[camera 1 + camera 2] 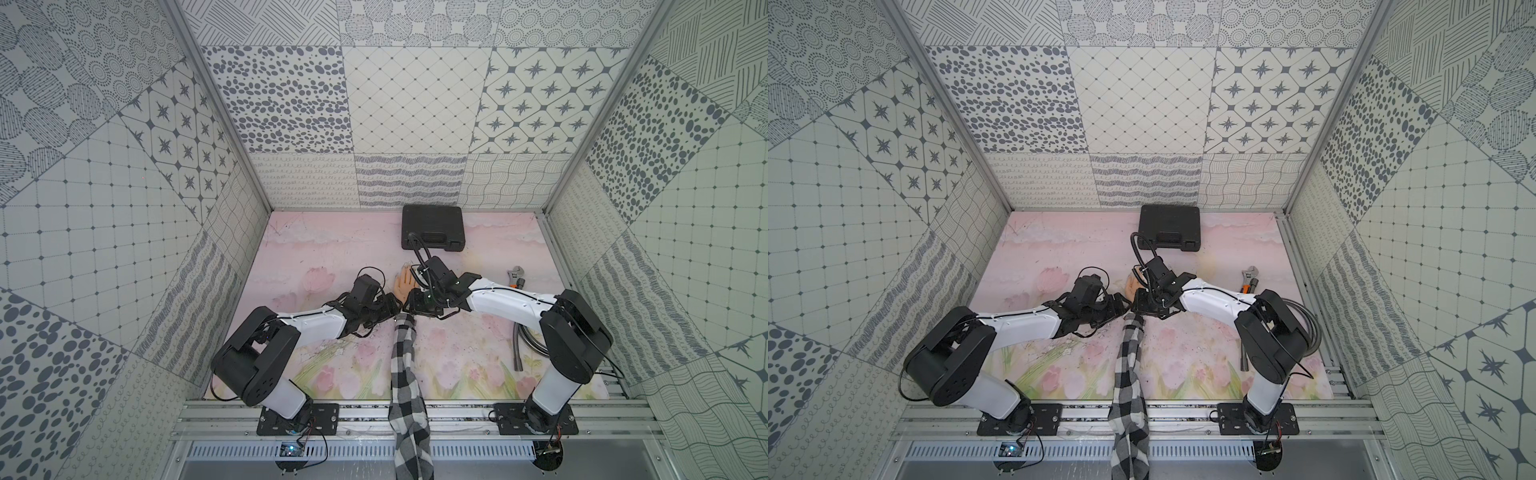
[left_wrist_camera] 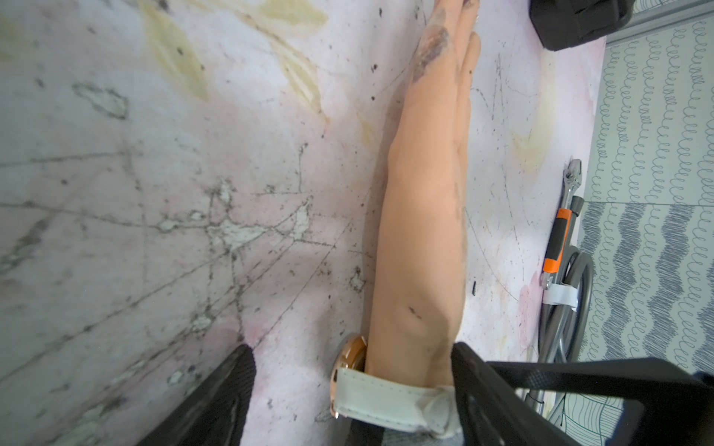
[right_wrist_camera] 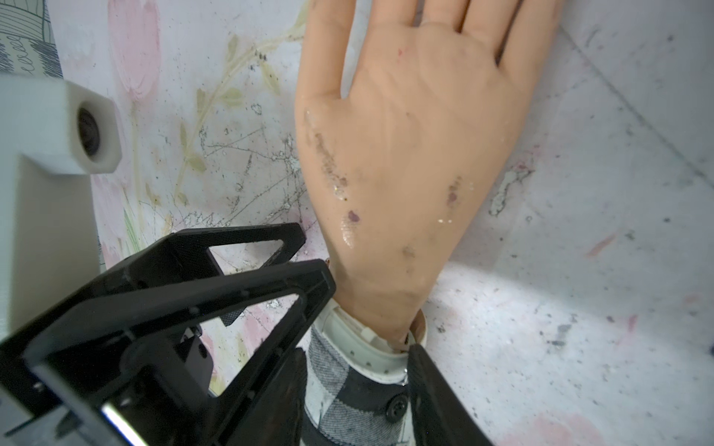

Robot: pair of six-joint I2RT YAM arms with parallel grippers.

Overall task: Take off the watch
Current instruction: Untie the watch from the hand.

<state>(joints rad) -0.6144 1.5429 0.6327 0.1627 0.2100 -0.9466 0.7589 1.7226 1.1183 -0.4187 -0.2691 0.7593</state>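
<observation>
Seen from above, a metal rail (image 1: pixel 374 415) crosses the bottom of the frame and carries the bases of two black-and-white robot arms. A black-and-white checked sleeve (image 1: pixel 405 374) runs from bottom centre up the pink flowered desk (image 1: pixel 316 249). To its right, a grey metal hose (image 1: pixel 517 345) lies by the right arm. The sleeve ends at a mannequin hand (image 1: pixel 404 286) in mid-frame, fingers pointing toward the back wall. Both arms lean in and meet over its wrist, hiding the watch in both top views. The wrist cameras show it. The watch (image 2: pixel 386 401) is fastened round the wrist, its white strap just beyond the sleeve's cuff. Its rose-gold rimmed dial is seen edge-on at one side of the wrist. The left gripper (image 2: pixel 353 351) stands wide apart, one finger beside the dial without touching it, the other at the opposite side of the wrist, by the strap. The right gripper (image 3: pixel 355 349) has a finger at each side of the wrist, at the strap and cuff. Whether they press on it cannot be told. At right of centre, a wrench (image 1: pixel 516 276) with an orange handle lies on the desk. Farthest back, a closed black case (image 1: pixel 432 227) sits against the patterned wall.
</observation>
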